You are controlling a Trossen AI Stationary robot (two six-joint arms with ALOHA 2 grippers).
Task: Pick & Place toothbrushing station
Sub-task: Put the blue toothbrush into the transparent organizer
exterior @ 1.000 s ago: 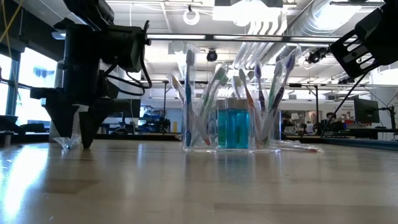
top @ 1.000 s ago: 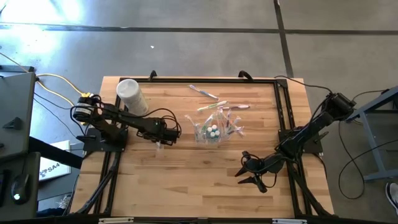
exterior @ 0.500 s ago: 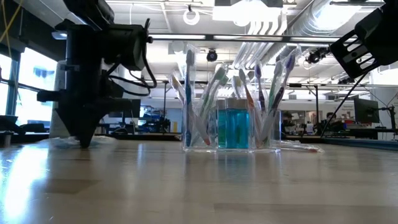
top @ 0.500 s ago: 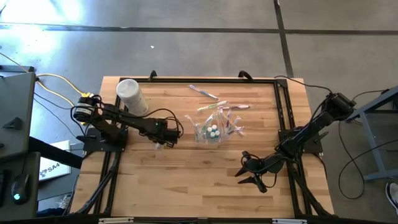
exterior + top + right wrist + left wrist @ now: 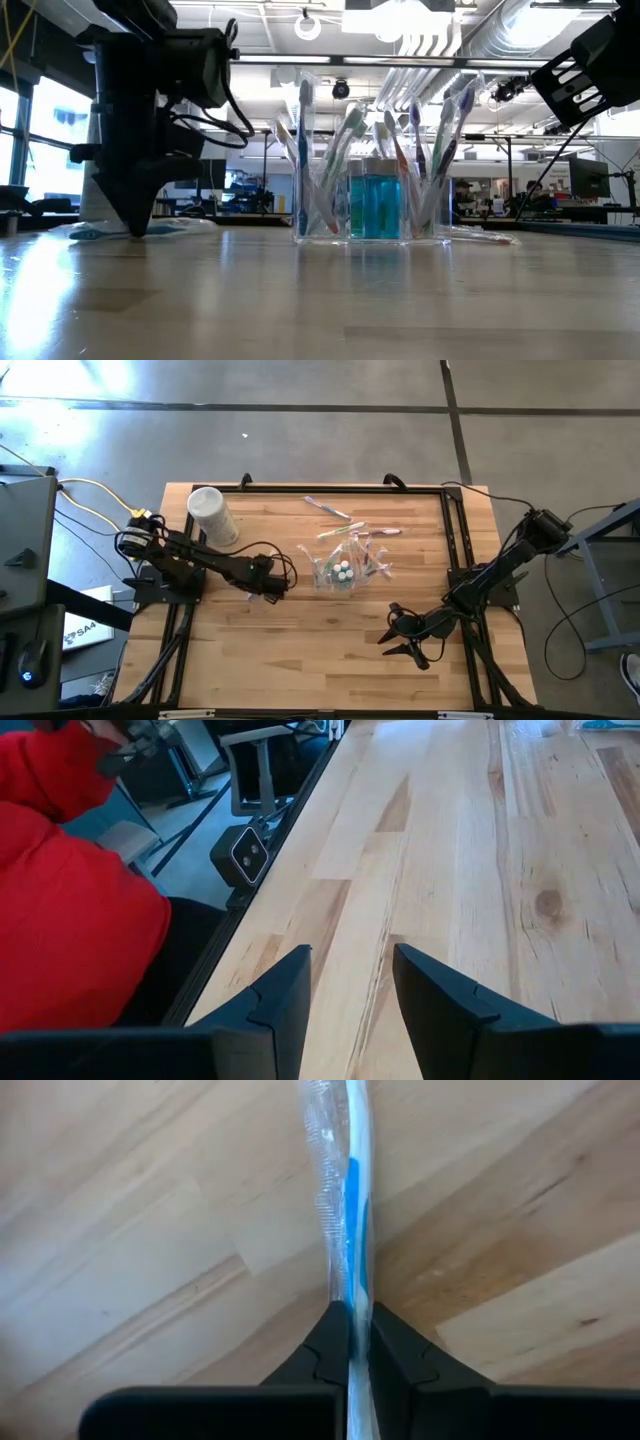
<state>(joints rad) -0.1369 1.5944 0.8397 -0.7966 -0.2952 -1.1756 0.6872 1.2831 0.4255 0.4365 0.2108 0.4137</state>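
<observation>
**Left fingers pinch a wrapped toothbrush flat on the worktop**

Nearest in the left wrist view, the left gripper (image 5: pixel 350 1342) has its two dark fingers (image 5: pixel 325 1355) pressed together on a toothbrush (image 5: pixel 352 1200) that lies flat on the wood. The brush is white and blue, long and thin, and it sits in a clear crinkled wrapper. The fingers take it partway along and from above, probably because a thing this low gives no other side to grasp. In the low view the same gripper (image 5: pixel 133 228) points straight down with its tips at the worktop (image 5: pixel 320 300).

The worktop is pale wooden board with visible grain and a soft shine.

A little farther, near the middle, stands the toothbrushing station (image 5: pixel 345 568). It is a small boxy holder of see-through plastic, hard to see against the wood. Several coloured toothbrushes stand upright in it around blue bottles (image 5: pixel 374 208). My judgement is that the pinched brush belongs there too.

The right gripper (image 5: pixel 403 643) waits well above the near right part of the worktop, fingers spread and holding nothing.

Farthest, a white cylindrical tub (image 5: pixel 212 515) stands at the back left, and some loose toothbrushes (image 5: pixel 328 508) lie behind the station.
</observation>
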